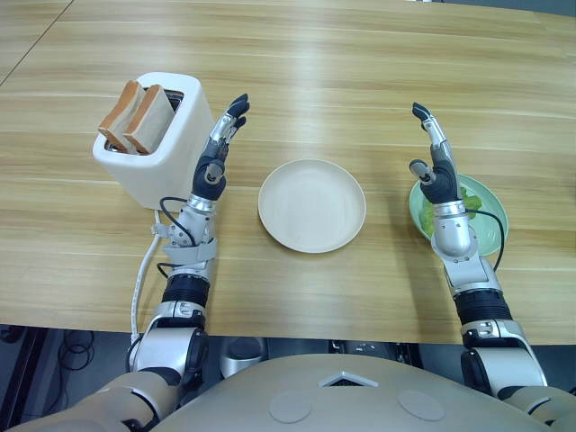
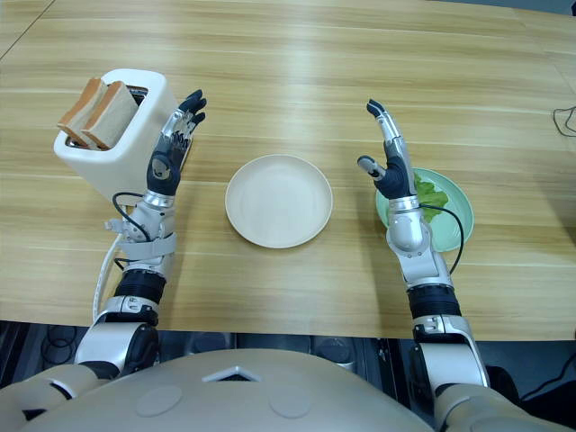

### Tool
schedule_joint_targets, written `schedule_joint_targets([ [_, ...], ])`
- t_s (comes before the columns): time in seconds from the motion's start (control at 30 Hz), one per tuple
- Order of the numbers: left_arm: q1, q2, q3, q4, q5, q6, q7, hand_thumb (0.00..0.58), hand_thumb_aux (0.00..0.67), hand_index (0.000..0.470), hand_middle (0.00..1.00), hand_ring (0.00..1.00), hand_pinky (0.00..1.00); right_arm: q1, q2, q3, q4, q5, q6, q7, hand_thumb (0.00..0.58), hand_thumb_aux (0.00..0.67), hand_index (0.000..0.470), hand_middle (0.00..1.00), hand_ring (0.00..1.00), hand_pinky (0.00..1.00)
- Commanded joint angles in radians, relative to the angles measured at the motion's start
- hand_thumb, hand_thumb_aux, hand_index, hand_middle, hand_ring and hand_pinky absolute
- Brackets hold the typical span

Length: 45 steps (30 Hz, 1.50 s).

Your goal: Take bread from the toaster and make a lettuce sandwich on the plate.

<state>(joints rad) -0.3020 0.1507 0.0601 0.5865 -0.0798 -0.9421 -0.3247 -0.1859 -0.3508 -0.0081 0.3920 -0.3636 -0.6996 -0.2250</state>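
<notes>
Near the front edge of the table, an empty plate is set at the middle; right of it a bowl of lettuce is overhung by the right hand, open and empty. Toward the left edge, the left hand, also open, is held just beside the toaster. Its two bread slices are best pinched by the raised tops and lifted straight up; room is left toward the plate and far edge

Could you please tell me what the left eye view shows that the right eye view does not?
Left eye view adds a wider strip of table left of the toaster. Right eye view adds a black cable at the table's right edge. Both share two bread slices in the toaster, the empty plate, the bowl of lettuce, the open left hand and right hand.
</notes>
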Motion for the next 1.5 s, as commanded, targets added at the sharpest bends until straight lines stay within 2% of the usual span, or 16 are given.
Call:
schedule_joint_targets([
  [0.03,-0.002,-0.003,-0.012,0.017,-0.014,0.025,-0.011,0.0,0.0,0.0,0.0,0.0,0.0,-0.008,0.003,0.011,0.016,-0.016,0.005,-0.002,0.0,0.0,0.0,0.0,0.0,0.0],
  [0.23,-0.008,0.003,-0.015,0.059,0.01,0.023,-0.005,0.0,0.0,0.0,0.0,0.0,0.0,-0.013,0.005,0.019,0.028,-0.027,0.007,0.0,0.0,0.0,0.0,0.0,0.0,0.0],
  [0.33,0.0,-0.006,-0.02,0.034,-0.053,0.037,-0.046,0.0,0.0,0.0,0.0,0.0,0.0,-0.013,0.007,0.02,0.032,-0.03,0.006,-0.002,0.0,0.0,0.0,0.0,0.0,0.0],
  [0.43,0.048,-0.011,-0.039,-0.14,-0.23,0.12,-0.146,0.0,0.0,0.0,0.0,0.0,0.0,-0.015,0.006,0.02,0.032,-0.027,0.004,-0.004,0.0,0.0,0.0,0.0,0.0,0.0],
  [0.53,0.117,0.026,-0.048,-0.421,-0.441,0.262,-0.22,0.0,0.0,0.0,0.0,0.0,0.0,-0.01,0.002,0.017,0.022,-0.028,0.006,-0.005,0.0,0.0,0.0,0.0,0.0,0.0],
  [0.6,0.143,0.061,-0.015,-0.563,-0.539,0.349,-0.224,0.0,0.0,0.0,0.0,0.0,0.0,-0.006,0.0,0.014,0.01,-0.025,0.009,-0.002,0.0,0.0,0.0,0.0,0.0,0.0],
  [0.7,0.154,0.13,0.077,-0.695,-0.57,0.397,-0.185,0.0,0.0,0.0,0.0,0.0,0.0,0.006,-0.004,0.007,-0.008,-0.024,0.013,-0.002,0.0,0.0,0.0,0.0,0.0,0.0],
  [0.8,0.143,0.194,0.195,-0.695,-0.44,0.342,-0.138,0.0,0.0,0.0,0.0,0.0,0.0,0.013,-0.009,0.003,-0.009,-0.024,0.015,-0.006,0.0,0.0,0.0,0.0,0.0,0.0],
  [0.9,0.119,0.262,0.314,-0.587,-0.291,0.274,-0.081,0.0,0.0,0.0,0.0,0.0,0.0,0.015,-0.011,-0.002,-0.008,-0.024,0.018,-0.009,0.0,0.0,0.0,0.0,0.0,0.0],
  [1.03,0.098,0.374,0.41,-0.351,0.088,0.154,0.09,0.0,0.0,0.0,0.0,0.0,0.0,0.016,-0.019,-0.011,-0.012,-0.02,0.021,-0.008,0.0,0.0,0.0,0.0,0.0,0.0],
  [1.1,0.095,0.444,0.404,-0.248,0.35,0.129,0.253,0.0,0.0,0.0,0.0,0.0,0.0,0.024,-0.026,-0.02,-0.018,-0.018,0.021,-0.009,0.0,0.0,0.0,0.0,0.0,0.0],
  [1.17,0.088,0.494,0.379,-0.151,0.448,0.127,0.339,0.0,0.0,0.0,0.0,0.0,0.0,0.033,-0.032,-0.027,-0.027,-0.017,0.024,-0.011,0.0,0.0,0.0,0.0,0.0,0.0],
  [1.43,0.012,0.619,0.225,0.192,0.62,0.166,0.577,0.0,0.0,0.0,0.0,0.0,0.0,0.026,-0.031,-0.022,-0.011,-0.026,0.027,-0.014,0.0,0.0,0.0,0.0,0.0,0.0],
  [1.5,-0.007,0.655,0.151,0.253,0.718,0.234,0.672,0.0,0.0,0.0,0.0,0.0,0.0,0.021,-0.03,-0.018,-0.008,-0.026,0.028,-0.013,0.0,0.0,0.0,0.0,0.0,0.0],
])
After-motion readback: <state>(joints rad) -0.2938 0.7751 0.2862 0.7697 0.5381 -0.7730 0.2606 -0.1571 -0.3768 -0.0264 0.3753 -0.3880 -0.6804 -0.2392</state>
